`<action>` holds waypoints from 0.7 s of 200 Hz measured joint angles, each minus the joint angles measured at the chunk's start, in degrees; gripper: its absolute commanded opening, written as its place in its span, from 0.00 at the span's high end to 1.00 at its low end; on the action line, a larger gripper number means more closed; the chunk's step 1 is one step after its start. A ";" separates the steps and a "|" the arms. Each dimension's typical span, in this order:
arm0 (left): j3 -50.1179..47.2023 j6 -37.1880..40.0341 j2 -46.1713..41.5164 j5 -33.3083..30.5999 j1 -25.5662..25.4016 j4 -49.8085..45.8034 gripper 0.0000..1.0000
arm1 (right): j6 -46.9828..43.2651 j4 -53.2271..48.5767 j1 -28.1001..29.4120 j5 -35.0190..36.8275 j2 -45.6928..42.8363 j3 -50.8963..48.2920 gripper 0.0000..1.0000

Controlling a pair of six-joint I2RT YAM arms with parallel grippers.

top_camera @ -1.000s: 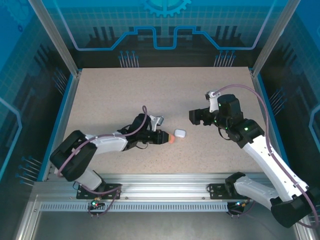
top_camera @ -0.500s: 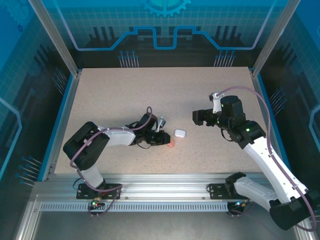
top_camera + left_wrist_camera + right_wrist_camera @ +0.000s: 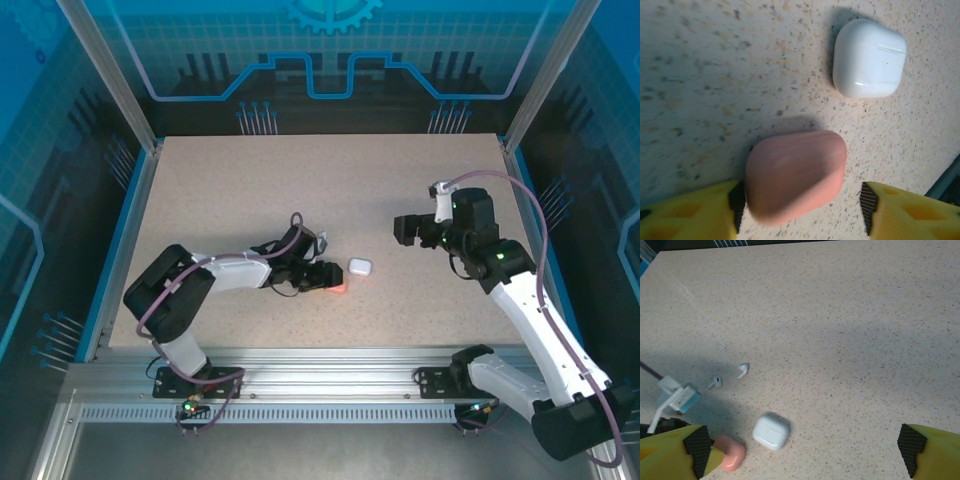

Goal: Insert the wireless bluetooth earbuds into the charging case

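Left gripper held its fingers apart astride the pink case, lower centre; white case lay upper right. Two earbuds lay loose, centre left of the right wrist view. Right gripper gaped empty; tiny buds might squirt from its pinch.

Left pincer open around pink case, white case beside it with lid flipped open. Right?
No: the white case is closed, as the left wrist view shows. The left pincer does stand open around the pink case, white case beside it.

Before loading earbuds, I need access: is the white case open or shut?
Shut: the white case shows a flush lid seam.
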 measured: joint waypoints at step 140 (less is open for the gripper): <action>0.31 9.70 -28.46 -12.96 19.17 -19.50 0.05 | 2.56 -3.04 -5.22 -7.80 2.27 -2.21 0.00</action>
